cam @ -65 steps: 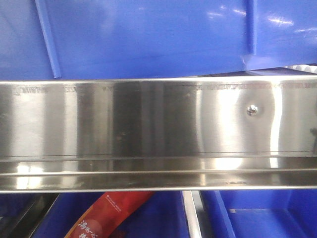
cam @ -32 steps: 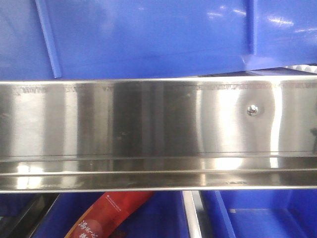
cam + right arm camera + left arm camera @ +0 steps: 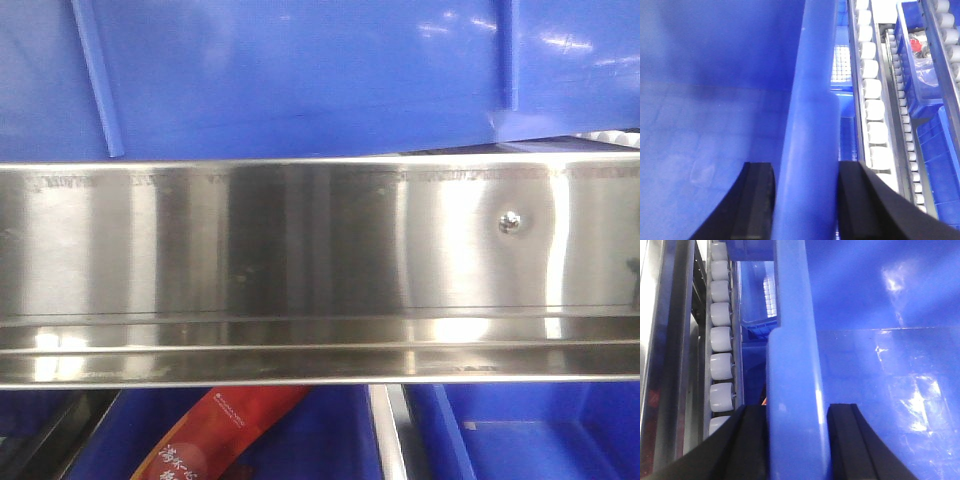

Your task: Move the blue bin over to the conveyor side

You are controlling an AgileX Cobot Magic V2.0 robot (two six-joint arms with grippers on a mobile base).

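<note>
Two black claws grip one blue bin, glossy and smooth-walled, with thin raised ribs running down its side. From the front camera it fills the 12 o'clock band and sits on the rack level above a brushed steel shelf beam that crosses the middle. At 7 o'clock beneath the beam a red packet lies in a lower blue crate.

On the left wrist camera, the left gripper straddles the bin's thick flat rim at 6 o'clock, one finger outside, one inside, both pressed against the wall. White rollers line up at 9 o'clock.

On the right wrist camera, the right gripper closes on the opposite rim likewise, narrowly parted by the wall's thickness. Another roller track runs at 2 o'clock beside a small blue tray.
</note>
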